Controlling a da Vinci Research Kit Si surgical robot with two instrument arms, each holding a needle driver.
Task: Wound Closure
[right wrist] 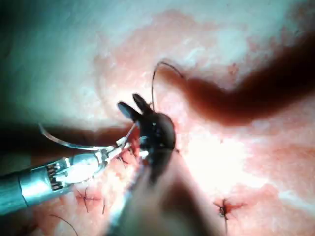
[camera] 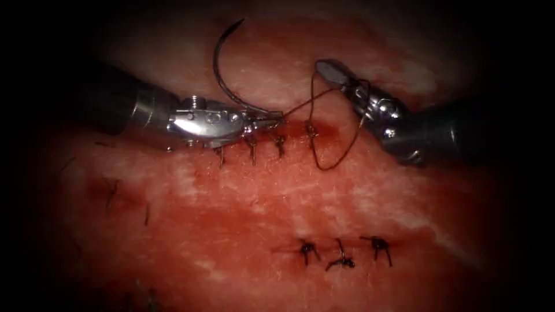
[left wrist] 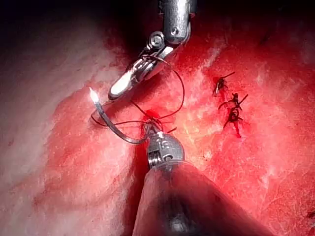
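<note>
Your left tool [camera: 272, 119] has its jaws clenched on the needle [camera: 222, 69] near its thread end, so the curve arcs clear of the tissue [camera: 231, 196], upper centre of frame. Your right tool [camera: 332, 72], upper right: jaws released, thread [camera: 332, 164] looped around them.

The left arm's tool [camera: 276, 118] is lying nearly level, its jaws clamping the needle [camera: 222, 69] near its thread end. The right arm's tool [camera: 330, 70] is reaching in at a slant, wrist bent, its tip sitting just beyond the left tool's tip, thread [camera: 335, 156] draping around it.
</note>
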